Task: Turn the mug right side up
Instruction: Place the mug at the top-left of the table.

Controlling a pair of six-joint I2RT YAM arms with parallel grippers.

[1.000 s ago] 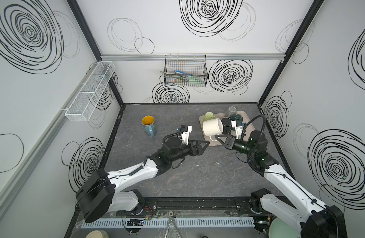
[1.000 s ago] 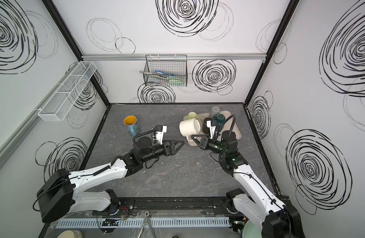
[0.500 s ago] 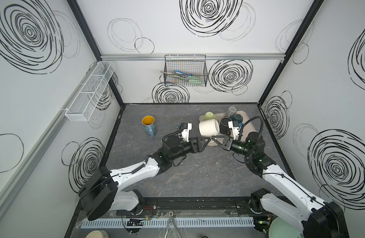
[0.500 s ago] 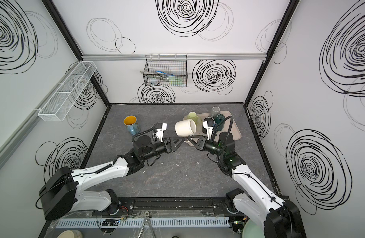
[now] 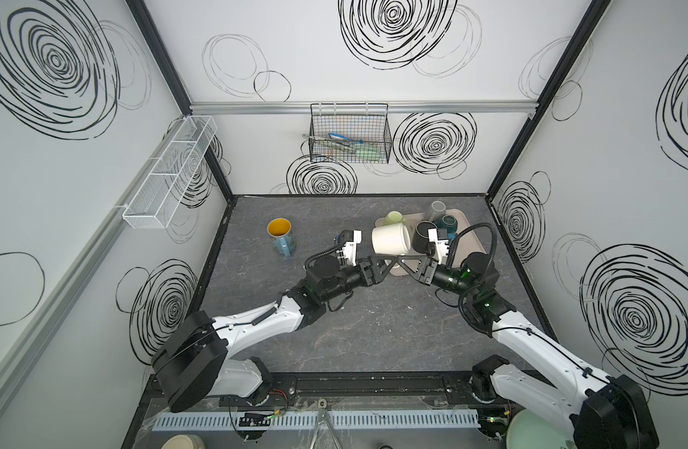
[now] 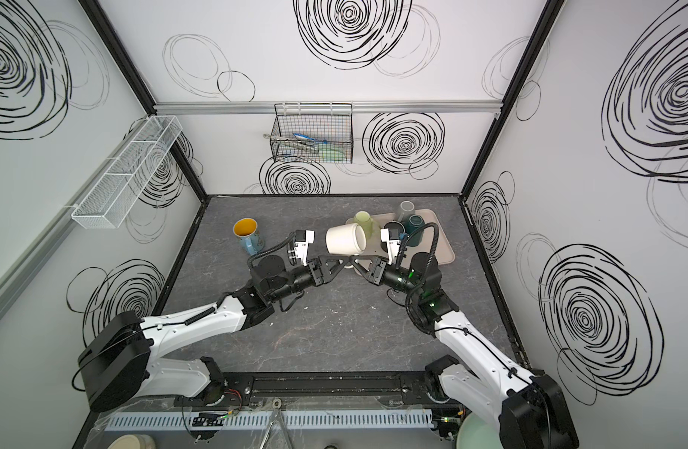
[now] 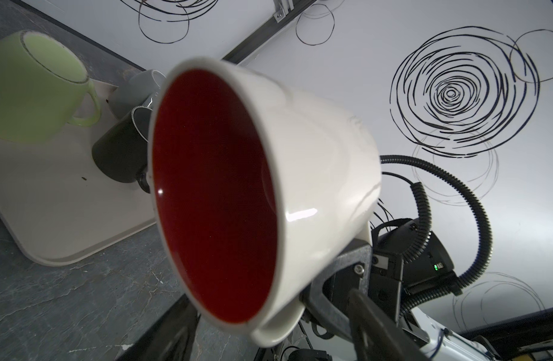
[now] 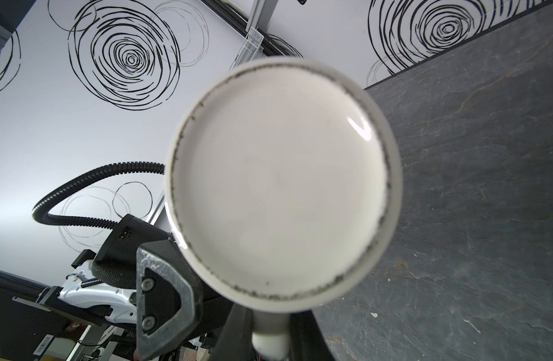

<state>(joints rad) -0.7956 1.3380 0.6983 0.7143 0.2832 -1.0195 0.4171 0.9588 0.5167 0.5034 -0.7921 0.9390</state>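
Grey stone table (image 5: 354, 330): above it the white mug (image 5: 391, 240) hangs on its side, red inside facing the left arm, beside the tray (image 5: 472, 243). Right gripper (image 5: 402, 261) is clamped on its handle. Left gripper (image 5: 385, 261) has jaws spread either side of the mug's handle; they do not press it.

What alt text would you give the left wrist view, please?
A white mug with a red inside fills the frame, held on its side in the air, its handle pinched by the right gripper. Behind it, a green mug, a black mug and a grey mug sit on a beige tray.
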